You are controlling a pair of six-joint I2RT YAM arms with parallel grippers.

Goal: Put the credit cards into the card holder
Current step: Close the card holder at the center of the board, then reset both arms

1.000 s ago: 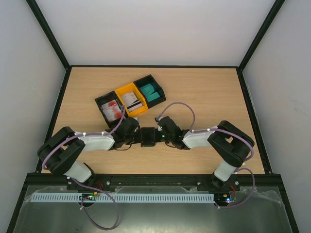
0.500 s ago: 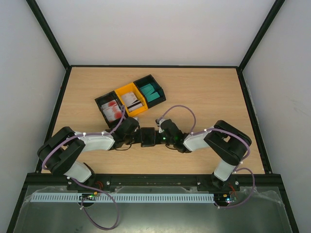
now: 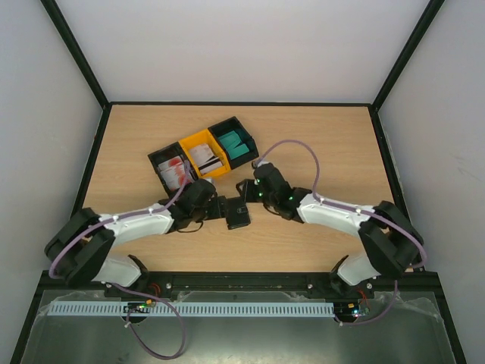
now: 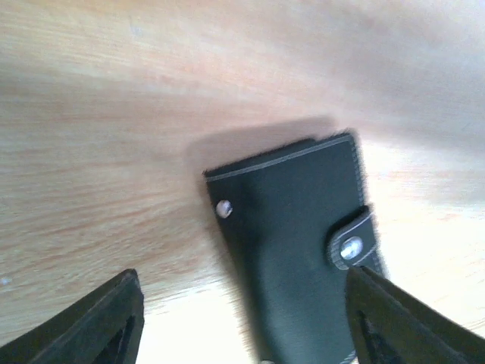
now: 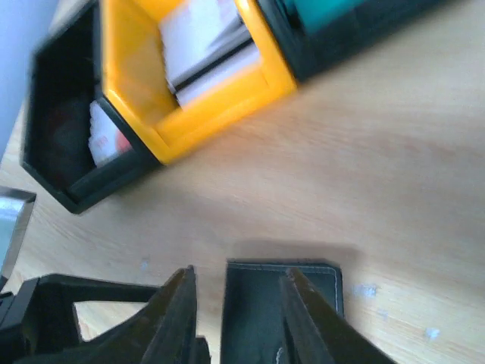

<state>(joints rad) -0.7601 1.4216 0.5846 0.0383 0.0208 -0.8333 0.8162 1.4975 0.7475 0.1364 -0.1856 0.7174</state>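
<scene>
Black card holder (image 4: 295, 250) on table (image 4: 114, 114), inside open left gripper (image 4: 242, 279), beside slightly open right gripper (image 5: 241, 279)

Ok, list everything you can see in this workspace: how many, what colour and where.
wooden table: one, light brown, under everything
black plastic bins: two, either end of the bin row, far left of centre
yellow plastic bin: one, between them
red-and-white plastic cards: several, left black bin
white plastic cards with a dark stripe: several, yellow bin
teal plastic cards: several, right black bin
black folding card holder with snap tab: one, flat on the table nearer than the bins
left arm: black and white, jaws open by the holder
right arm: black and white, jaws open by the holder
</scene>
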